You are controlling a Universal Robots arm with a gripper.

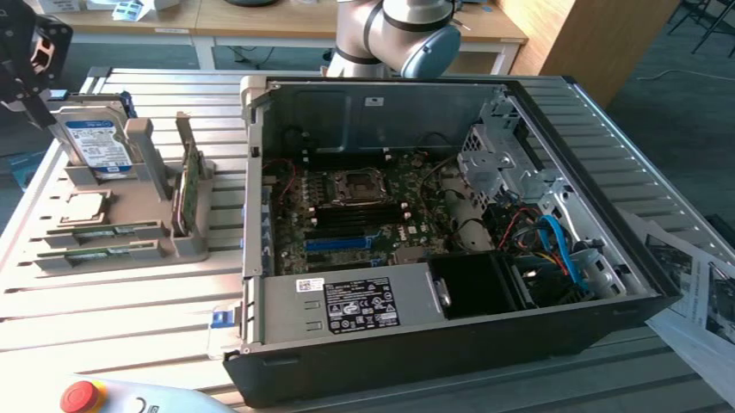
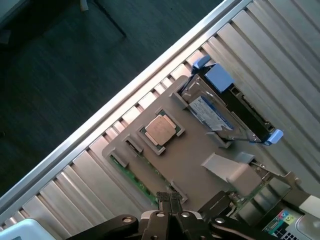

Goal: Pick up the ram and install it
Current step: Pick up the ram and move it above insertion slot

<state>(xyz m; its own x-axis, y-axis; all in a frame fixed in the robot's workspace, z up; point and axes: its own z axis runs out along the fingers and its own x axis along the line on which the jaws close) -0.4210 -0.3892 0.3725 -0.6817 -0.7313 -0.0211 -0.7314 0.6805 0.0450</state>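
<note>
Two green ram sticks (image 1: 101,232) lie flat in the front slots of a grey holder (image 1: 172,245) on the exterior view's left. In the wrist view one ram stick (image 2: 136,179) shows as a green strip along the holder's edge, close to my fingertips. My gripper (image 1: 40,107) hangs above the holder's far left, beside the hard drive, and is shut with nothing in it. In the wrist view the gripper (image 2: 170,199) has its black fingers pressed together. The open computer case (image 1: 460,361) lies in the middle, its motherboard (image 1: 356,215) exposed.
The holder also carries a silver hard drive (image 1: 95,146), a square processor (image 1: 83,206) and an upright card (image 1: 186,185). A red stop button (image 1: 81,396) sits at the front edge. Papers (image 1: 694,292) lie on the exterior view's right. The table is slatted metal.
</note>
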